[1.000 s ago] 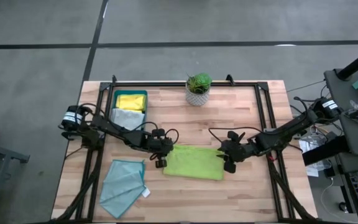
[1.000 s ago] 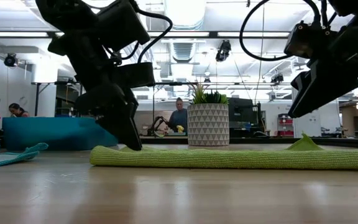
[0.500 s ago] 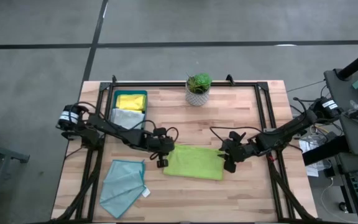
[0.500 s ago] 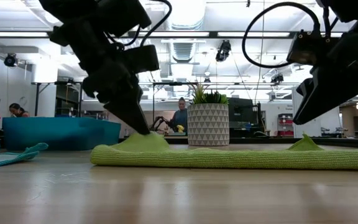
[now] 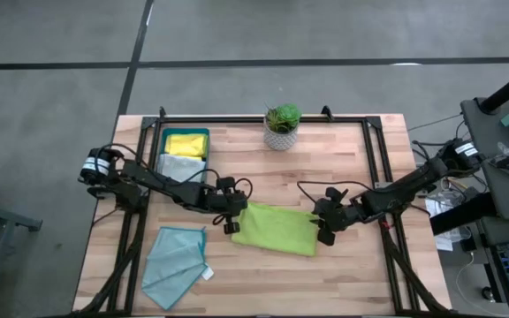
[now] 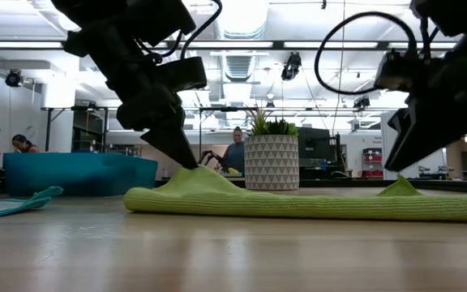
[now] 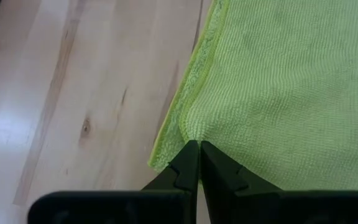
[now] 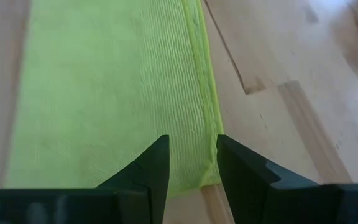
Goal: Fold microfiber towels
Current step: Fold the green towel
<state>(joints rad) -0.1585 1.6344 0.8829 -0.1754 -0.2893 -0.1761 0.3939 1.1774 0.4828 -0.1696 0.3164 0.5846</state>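
Two dark robot arms work a lime green towel point(image 5: 276, 230) lying folded at the middle of the wooden tabletop point(image 5: 343, 274). The left pincer point(image 5: 231, 227) is clamped tight on the towel's left edge — the fabric rises to a small peak under its tips in the low view — while the right pincer point(image 5: 326, 238) sits at the right edge, its fingers point(image 8: 155, 167) held partly apart over the hem; whether they grip the cloth cannot be told. A light teal towel point(image 5: 175, 263) with a white tag lies spread near the front left corner, well apart from the green one. At the back left, a dark teal tray point(image 5: 205, 132) holds a yellow towel point(image 5: 185, 143), with a pale grey towel point(image 5: 180, 167) just in front of it. A potted plant point(image 5: 282, 125) (in a white patterned pot) stands at the back edge. People can be seen in the room beyond the tabletop in the low view.
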